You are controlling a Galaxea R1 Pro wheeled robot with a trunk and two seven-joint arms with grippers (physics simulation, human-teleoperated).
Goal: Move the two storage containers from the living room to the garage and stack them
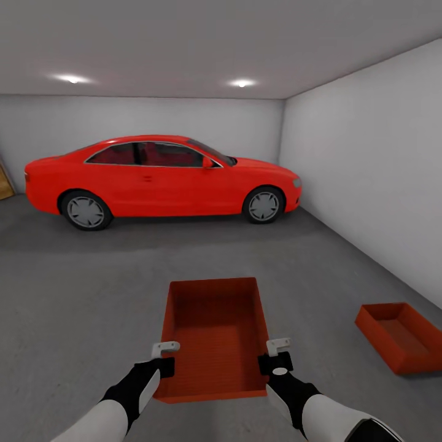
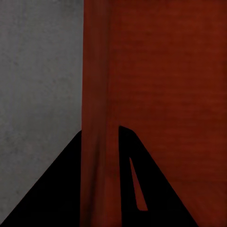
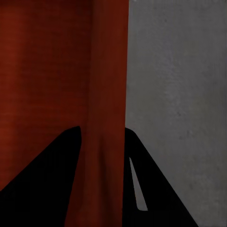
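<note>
Head view: orange-red ribbed lidless bin [image 1: 215, 337] carried over the grey concrete garage floor [image 1: 80, 294], left pincer [image 1: 164, 356] and right pincer [image 1: 277, 355] clamping its long walls; second identical bin [image 1: 402, 336] on the floor at right. Left wrist view: fingers [image 2: 66, 189] straddle the wall [image 2: 97, 94], closed on it. Right wrist view: same grip on the wall [image 3: 109, 94]. Looks light, stiff; hold mid-wall.

Two orange-red bins [image 1: 215, 331] [image 1: 402, 334], well apart

head cam high, facing fwd/down, wrist cams close, apparently sharing container [image 1: 215, 334] walls
</note>
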